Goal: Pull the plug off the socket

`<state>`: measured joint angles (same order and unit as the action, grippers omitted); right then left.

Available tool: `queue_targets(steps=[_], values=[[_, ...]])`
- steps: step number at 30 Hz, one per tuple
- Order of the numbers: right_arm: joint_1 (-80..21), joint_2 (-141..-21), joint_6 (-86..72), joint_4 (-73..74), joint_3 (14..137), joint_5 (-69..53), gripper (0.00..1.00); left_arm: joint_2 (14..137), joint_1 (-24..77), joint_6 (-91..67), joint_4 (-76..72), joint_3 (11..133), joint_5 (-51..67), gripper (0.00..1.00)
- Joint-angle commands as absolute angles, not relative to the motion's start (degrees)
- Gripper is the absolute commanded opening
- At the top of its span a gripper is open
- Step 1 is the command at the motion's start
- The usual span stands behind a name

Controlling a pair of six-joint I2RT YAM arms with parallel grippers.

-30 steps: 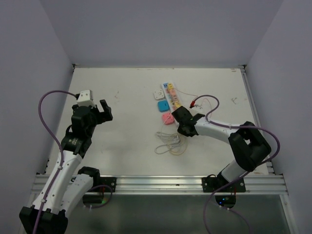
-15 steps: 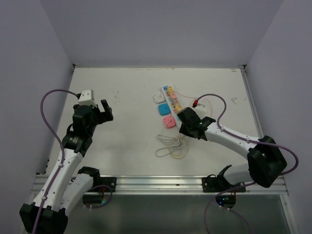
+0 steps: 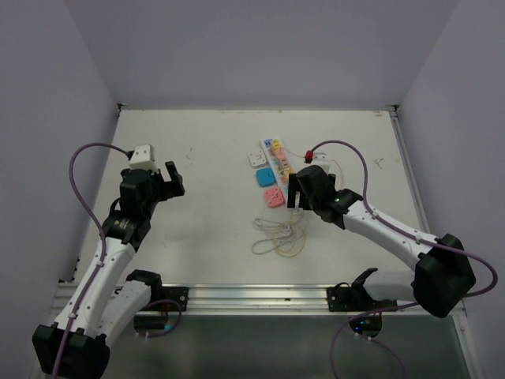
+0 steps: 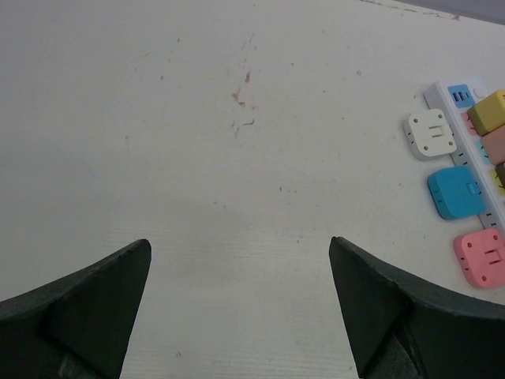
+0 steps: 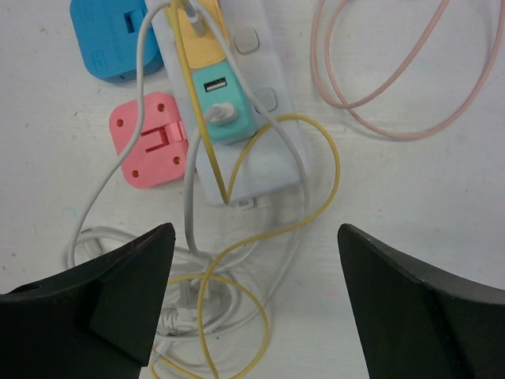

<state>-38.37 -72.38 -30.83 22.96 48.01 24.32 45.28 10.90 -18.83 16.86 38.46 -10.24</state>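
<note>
Socket (image 5: 264, 154): long white strip on table (image 4: 197, 118), right of centre, mid-depth in top view.
Long axis: diagonal in top view, far end pointing far-left, near end pointing near-right toward right arm. In right wrist view it runs top to bottom w/ a slight tilt, blunt end at the bottom.
Near end: sits just above the gap betw. right fingertips in right wrist view; cables leave from here.
Seated plugs: teal plug (image 5: 223, 106) nearest that end, white lead plugged into its top face; yellow plug (image 5: 201, 35) next up the strip. More coloured faces beyond, partly cut off.
Loose plugs: 3 in a row along the strip's left side, flat on table. White plug (image 4: 430, 133) farthest, blue plug (image 5: 110, 39) mid, pink plug (image 5: 150, 150) nearest. Pink one looks to touch the strip edge; cannot tell for sure.
Cables: yellow cable (image 5: 338, 166) loops over the strip's near end; cable coil (image 3: 276, 235), white + yellow strands, lies nearer the arm bases.
Right gripper (image 5: 254, 237): above the strip's near end and the cables, jaws spread wide, nothing betw. them, no contact w/ strip or plugs.
Left gripper (image 4: 238, 245): over bare table well left of the strip, jaws spread wide, holding nothing. Strip + 3 loose plugs at right edge of its view.
</note>
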Motion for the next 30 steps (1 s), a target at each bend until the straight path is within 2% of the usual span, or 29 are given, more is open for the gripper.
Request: queue_targets(steps=[1, 4, 9, 21, 30], values=[[-36.0, -73.4, -22.7, 14.9, 48.1, 18.8, 0.88, 45.4, 10.5, -18.2, 14.9, 39.4, -9.6, 0.99], [-34.8, -74.8, -19.4, 10.4, 46.4, 17.0, 0.95, 45.7, 10.5, -18.1, 14.9, 39.4, -9.4, 0.99], [-33.2, -76.9, -16.8, 3.6, 43.6, 14.0, 0.98, 46.1, 10.5, -18.1, 14.9, 39.5, -9.2, 0.99], [-32.8, -87.0, -15.8, -1.8, 44.6, 15.4, 0.99, 46.9, 10.5, -18.1, 14.9, 39.6, -9.2, 0.99], [-32.8, -87.7, -14.1, -1.0, 43.2, 15.8, 0.99, 47.1, 10.5, -18.1, 14.9, 39.6, -9.1, 0.99]])
